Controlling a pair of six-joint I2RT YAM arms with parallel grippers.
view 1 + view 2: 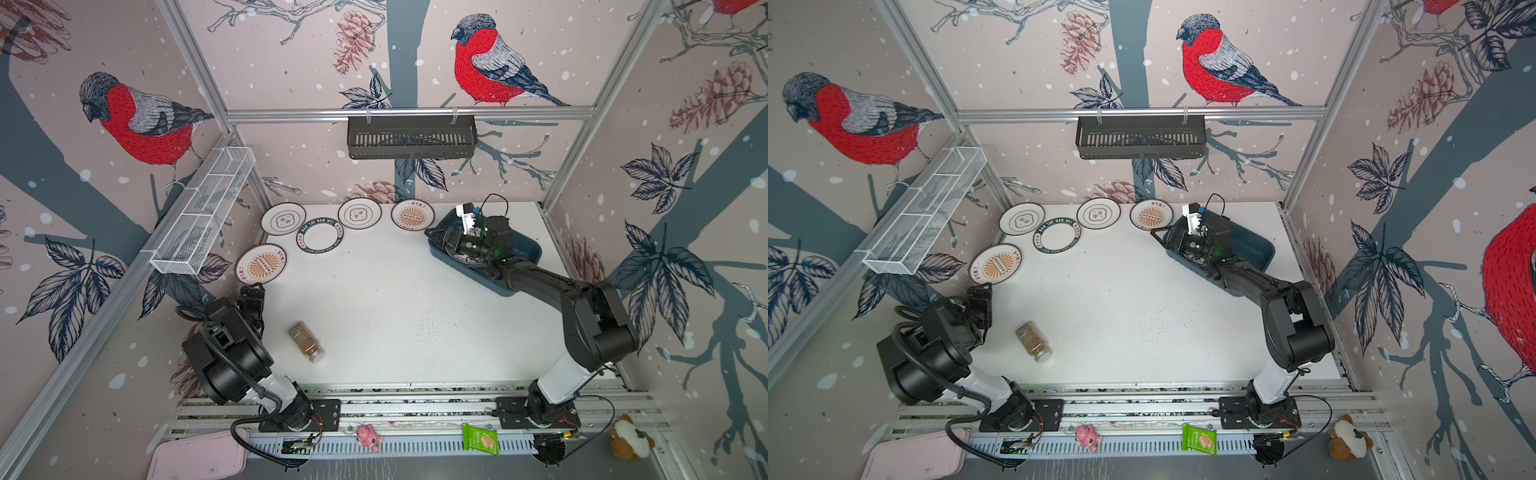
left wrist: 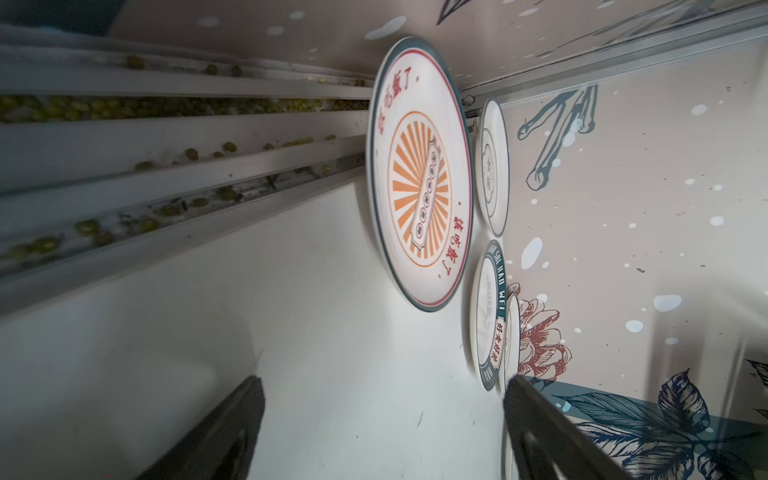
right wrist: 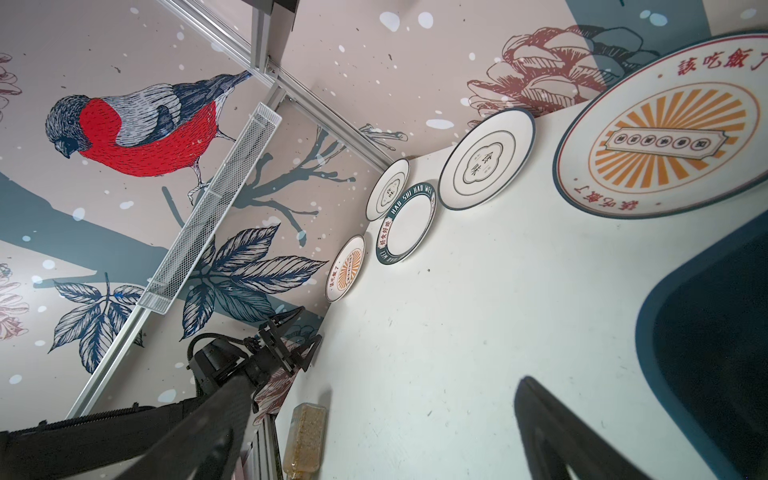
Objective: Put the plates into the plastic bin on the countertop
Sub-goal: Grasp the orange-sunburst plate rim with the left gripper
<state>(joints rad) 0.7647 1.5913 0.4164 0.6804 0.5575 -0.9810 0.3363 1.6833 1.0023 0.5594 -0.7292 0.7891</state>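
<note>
1. Five plates (image 1: 319, 235) lie loose on the countertop (image 1: 395, 311), toward its far-left corner; the plastic bin (image 1: 528, 249) sits at the back, right of centre, close beside the rightmost plate.
2. Nearest sunburst plate (image 1: 261, 264) lies just ahead of the left gripper (image 2: 384, 380), whose fingers are spread and empty.
3. Over the bin's end hovers the right gripper (image 1: 436, 237), spread and empty too, so the left gripper looks better placed for that plate.

We saw the plates (image 1: 261, 264) as smooth, glossy glazed white ware; the plastic bin (image 1: 525, 248) looked matt and smooth; the countertop (image 1: 395, 299) was dull and faintly speckled; the rails (image 1: 407, 114) were brushed metal; the shelf basket (image 1: 203, 216) was white-painted wire mesh.
</note>
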